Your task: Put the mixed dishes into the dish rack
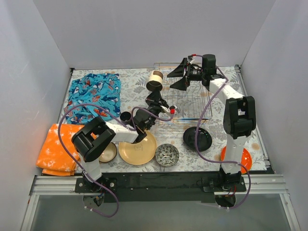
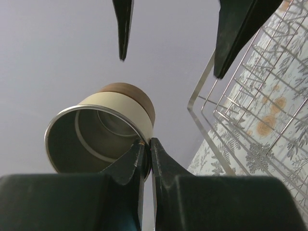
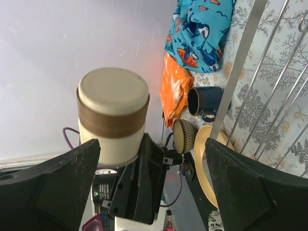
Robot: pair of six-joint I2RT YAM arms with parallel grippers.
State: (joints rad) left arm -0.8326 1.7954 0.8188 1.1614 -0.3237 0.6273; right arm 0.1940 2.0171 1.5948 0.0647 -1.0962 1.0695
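Observation:
My left gripper (image 1: 155, 95) is shut on the rim of the beige cup (image 1: 155, 80), one finger inside and one outside, and holds it in the air at the left end of the dish rack (image 1: 187, 98). In the left wrist view the cup's (image 2: 103, 130) steel-lined mouth faces the camera, with the gripper (image 2: 147, 144) pinching its rim. My right gripper (image 1: 178, 75) is open and points at the cup from the right, apart from it. In the right wrist view the cup's (image 3: 113, 113) brown-banded bottom sits left of centre between the spread fingers (image 3: 53, 187). The rack is empty.
On the table in front of the rack lie a tan plate (image 1: 137, 148), a grey patterned bowl (image 1: 167, 154), a black plate (image 1: 197, 138), an orange plate (image 1: 236, 158), a dark brown bowl (image 1: 107, 152) and a dark blue mug (image 1: 126, 117). A blue cloth (image 1: 94, 94) and an orange cloth (image 1: 60, 149) lie left.

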